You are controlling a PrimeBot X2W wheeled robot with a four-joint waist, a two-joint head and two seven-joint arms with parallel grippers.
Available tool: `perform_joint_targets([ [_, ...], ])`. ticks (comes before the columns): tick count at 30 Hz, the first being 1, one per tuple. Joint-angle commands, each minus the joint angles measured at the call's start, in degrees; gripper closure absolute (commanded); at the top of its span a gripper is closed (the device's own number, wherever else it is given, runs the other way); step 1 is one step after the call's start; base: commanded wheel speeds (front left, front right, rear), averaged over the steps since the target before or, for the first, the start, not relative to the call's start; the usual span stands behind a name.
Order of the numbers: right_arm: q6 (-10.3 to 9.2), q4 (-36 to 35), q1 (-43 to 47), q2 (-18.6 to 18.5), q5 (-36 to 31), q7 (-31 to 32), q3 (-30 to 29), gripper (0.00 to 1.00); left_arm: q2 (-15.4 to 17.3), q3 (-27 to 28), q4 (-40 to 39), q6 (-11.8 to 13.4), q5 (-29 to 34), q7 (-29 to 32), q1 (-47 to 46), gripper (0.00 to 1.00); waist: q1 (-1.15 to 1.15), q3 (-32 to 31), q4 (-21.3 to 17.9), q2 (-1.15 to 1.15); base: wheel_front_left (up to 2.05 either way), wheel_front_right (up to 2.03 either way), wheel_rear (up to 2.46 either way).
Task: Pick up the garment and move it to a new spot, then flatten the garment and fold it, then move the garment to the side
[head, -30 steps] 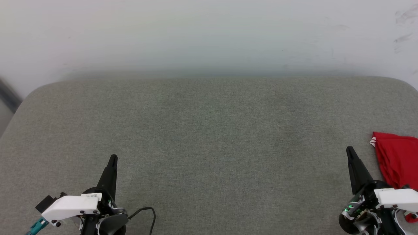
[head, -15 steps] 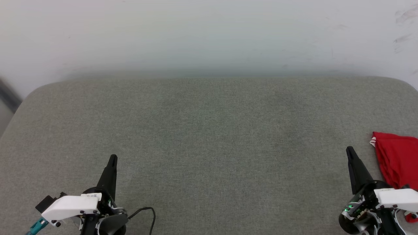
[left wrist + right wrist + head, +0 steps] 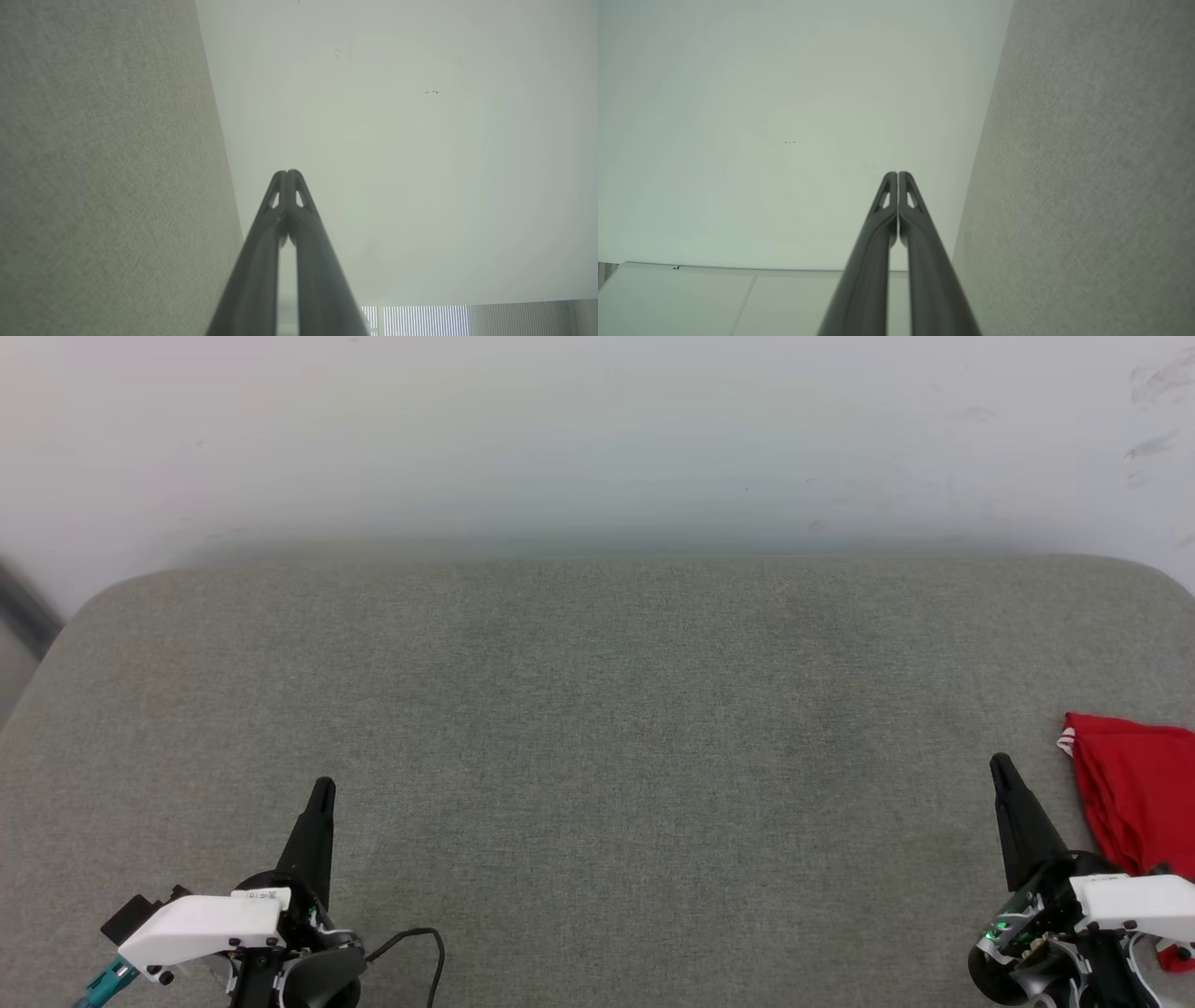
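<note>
The garment [image 3: 1134, 798], bright red with a bit of white striped sleeve at its top left corner, lies bunched at the right edge of the head view on the grey cushion [image 3: 597, 728]. Just left of it my right gripper [image 3: 1001, 767] points up the view, shut and holding nothing. At the lower left my left gripper [image 3: 323, 789] is shut and empty too, far from the garment. In the wrist views the left gripper [image 3: 287, 173] and the right gripper [image 3: 897, 174] each show their two fingers pressed together, pointing at the white wall.
The grey fabric cushion has rounded far corners and ends at a white wall [image 3: 597, 439]. A black cable [image 3: 420, 938] loops beside the left wrist. Wide bare fabric lies between the two grippers.
</note>
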Motion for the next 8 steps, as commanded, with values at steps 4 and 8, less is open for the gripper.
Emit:
perform_joint_targets([
  [4, 0.0, 0.09, -0.77, 0.21, -0.32, 0.17, -0.15, 1.0, -0.1, 0.24, 0.02, -0.19, -0.01, 0.17, -0.51, 1.0, 0.0, 0.0, 0.0, 0.0, 0.0, 0.0, 0.0],
  [8, 0.0, 0.09, -0.77, 0.24, -0.37, 0.23, -0.19, 1.0, -0.11, 0.25, 0.02, -0.19, 0.01, 0.16, -0.51, 1.0, 0.0, 0.0, 0.0, 0.0, 0.0, 0.0, 0.0],
])
